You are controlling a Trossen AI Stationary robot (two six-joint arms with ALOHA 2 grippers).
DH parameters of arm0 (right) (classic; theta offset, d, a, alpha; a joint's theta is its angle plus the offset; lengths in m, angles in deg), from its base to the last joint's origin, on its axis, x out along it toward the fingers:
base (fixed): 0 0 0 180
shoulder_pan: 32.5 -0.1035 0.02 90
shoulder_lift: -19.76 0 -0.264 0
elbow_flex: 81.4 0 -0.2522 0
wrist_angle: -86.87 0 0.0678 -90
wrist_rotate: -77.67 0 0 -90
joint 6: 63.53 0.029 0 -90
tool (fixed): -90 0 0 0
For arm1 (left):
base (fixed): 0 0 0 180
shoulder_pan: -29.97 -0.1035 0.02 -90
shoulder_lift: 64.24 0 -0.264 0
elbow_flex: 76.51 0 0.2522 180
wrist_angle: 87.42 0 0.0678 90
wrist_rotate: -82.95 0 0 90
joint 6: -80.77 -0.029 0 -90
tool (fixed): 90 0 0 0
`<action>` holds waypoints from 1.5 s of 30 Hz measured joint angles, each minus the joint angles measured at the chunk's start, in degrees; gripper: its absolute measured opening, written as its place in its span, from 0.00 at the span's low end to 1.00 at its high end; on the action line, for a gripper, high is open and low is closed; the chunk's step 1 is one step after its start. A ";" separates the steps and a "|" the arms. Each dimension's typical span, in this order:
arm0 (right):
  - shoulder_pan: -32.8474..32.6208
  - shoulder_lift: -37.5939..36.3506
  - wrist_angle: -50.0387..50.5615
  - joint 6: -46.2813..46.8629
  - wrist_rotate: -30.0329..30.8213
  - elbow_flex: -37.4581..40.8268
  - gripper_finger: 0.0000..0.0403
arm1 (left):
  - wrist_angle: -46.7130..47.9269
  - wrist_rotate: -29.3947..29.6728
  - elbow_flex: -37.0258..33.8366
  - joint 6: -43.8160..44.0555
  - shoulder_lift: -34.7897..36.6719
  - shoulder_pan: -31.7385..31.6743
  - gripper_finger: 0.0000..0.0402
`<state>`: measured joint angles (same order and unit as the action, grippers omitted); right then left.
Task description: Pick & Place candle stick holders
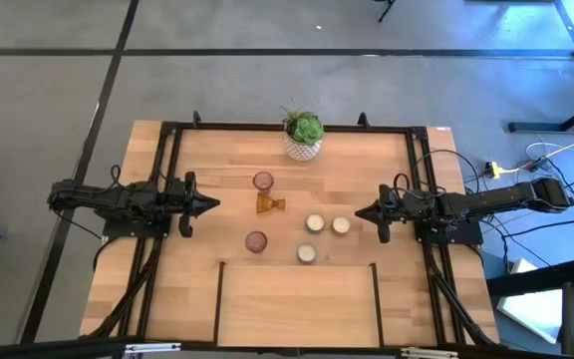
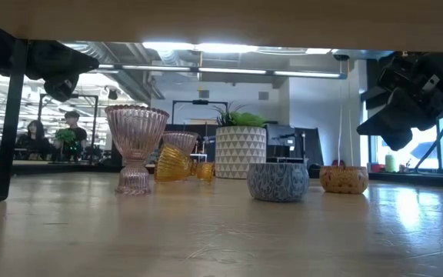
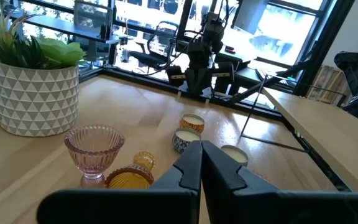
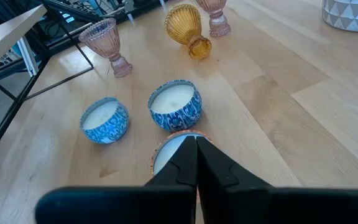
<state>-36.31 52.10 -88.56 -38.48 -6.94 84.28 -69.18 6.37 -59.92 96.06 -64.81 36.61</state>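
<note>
Six candle stick holders stand between my two grippers. One pink glass holder [image 1: 263,181] stands upright toward the far side, another [image 1: 256,241] nearer. The amber glass holder [image 1: 270,204] lies on its side between them. Three low round holders with cream tops [image 1: 315,223] [image 1: 341,225] [image 1: 307,253] sit to the right. In the right wrist view two have blue patterned walls [image 4: 175,104] [image 4: 105,119]; a third [image 4: 166,149] shows partly behind my fingers. My left gripper [image 1: 212,205] hovers shut left of the group. My right gripper [image 1: 359,212] hovers shut to its right.
A green plant in a white patterned pot [image 1: 304,140] stands at the far edge, behind the holders. Black frame rails [image 1: 287,127] run along the table's far and side edges. A raised wooden shelf on thin black legs stands at the near middle.
</note>
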 joint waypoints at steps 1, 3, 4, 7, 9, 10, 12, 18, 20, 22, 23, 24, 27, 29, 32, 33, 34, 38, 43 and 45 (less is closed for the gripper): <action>0.02 -0.01 0.00 0.01 0.00 0.00 0.00 | 0.00 0.00 0.00 0.00 -0.01 -0.01 0.00; 0.02 0.00 -0.28 0.21 0.01 0.00 0.00 | 0.01 0.01 0.00 0.00 0.01 -0.01 0.00; 0.00 0.00 -0.84 1.24 0.00 -0.01 0.00 | 0.01 0.01 0.00 0.02 0.01 -0.01 0.00; 0.02 -0.02 -4.50 8.18 -0.02 -0.01 0.00 | 0.01 0.00 0.00 0.00 0.00 -0.01 0.00; 0.02 -0.02 -9.44 15.05 0.00 0.00 0.00 | 0.00 -0.01 0.00 0.02 -0.01 -0.01 0.00; 0.02 -0.02 -12.62 19.04 0.00 -0.02 0.00 | -0.01 0.00 0.00 0.00 0.01 -0.01 0.00; 0.02 -0.02 -20.10 27.82 0.00 0.00 0.00 | 0.01 -0.01 0.00 0.01 -0.01 -0.01 0.00; 0.04 -0.04 -41.45 38.79 2.67 -0.02 0.00 | 0.01 0.01 0.00 0.02 0.01 -0.01 0.00; 0.04 -0.04 -45.80 35.97 3.91 -0.02 0.00 | 0.00 -0.01 0.00 0.01 0.00 -0.01 0.00; 0.04 -0.04 -49.65 33.59 5.70 -0.02 0.00 | 0.00 -0.01 0.00 0.02 0.01 0.01 0.00; 0.04 -0.04 -51.13 32.82 7.08 -0.02 0.00 | 0.00 0.00 0.00 0.01 0.00 0.00 0.00; 0.04 -0.02 -52.71 32.62 8.54 -0.02 0.00 | 0.00 0.01 0.00 0.01 0.00 -0.01 0.00; 0.04 -0.04 -57.93 32.58 13.31 -0.02 0.00 | -0.01 0.01 0.00 0.00 0.01 0.01 0.00; 0.04 -0.04 -60.72 32.58 16.70 -0.02 0.00 | -0.09 0.26 0.00 -1.09 0.01 -0.01 0.00; 0.04 -0.01 -60.71 32.51 24.44 -0.02 0.00 | -2.16 2.23 -0.28 -6.15 -0.01 -0.01 0.00; 0.04 0.00 -60.51 32.56 26.84 -0.02 0.00 | -3.71 3.02 -0.33 -7.54 -0.03 -0.01 0.00; 0.04 -0.01 -60.19 32.58 28.98 -0.02 0.00 | -6.07 4.54 -0.33 -8.91 -0.04 -0.01 0.00; 0.04 0.00 -56.75 32.47 34.04 -0.02 0.00 | -14.81 11.50 -0.24 -10.61 -0.05 -0.03 0.00; 0.09 0.69 -52.07 34.78 34.97 -0.02 0.00 | -36.83 29.07 -0.15 -3.25 0.03 -0.14 0.00; 0.11 1.31 -50.93 37.10 34.97 -0.02 0.00 | -42.97 36.71 -0.13 2.46 0.03 -0.15 0.00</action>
<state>-36.20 53.41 -139.49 -1.38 28.03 84.26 -112.15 43.08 -60.05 98.53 -64.78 36.46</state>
